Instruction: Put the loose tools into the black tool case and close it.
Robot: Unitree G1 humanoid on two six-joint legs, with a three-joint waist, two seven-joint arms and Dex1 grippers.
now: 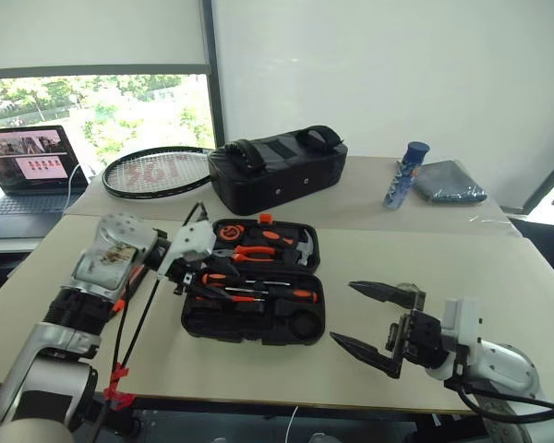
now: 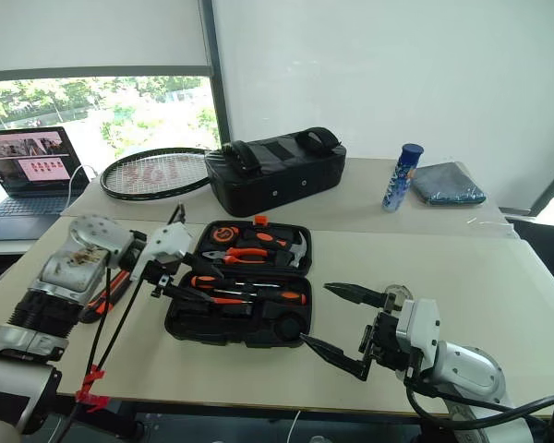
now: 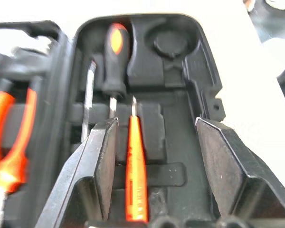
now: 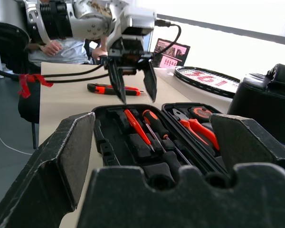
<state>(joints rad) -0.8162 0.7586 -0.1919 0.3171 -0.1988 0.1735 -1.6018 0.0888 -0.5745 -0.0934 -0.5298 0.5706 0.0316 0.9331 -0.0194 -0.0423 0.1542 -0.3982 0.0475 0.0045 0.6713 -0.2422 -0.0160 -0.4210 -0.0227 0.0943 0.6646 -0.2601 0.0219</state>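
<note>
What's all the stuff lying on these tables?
Tool case: one, black, open, front table.
Screwdrivers: three, one thin red-orange and two black-orange, in the case's near half.
Pliers, hammer: orange-handled, far half.
Utility knife: one, orange-black, on the table left of the case.
Fabric bag: one, black, back table.
Racket: one, left of the bag.
Bottle: one, blue, right of the bag.
Folded cloth: one, grey.
Laptop: one, open, far left.
Left claw: open above the case.
Right claw: open, empty.
</note>
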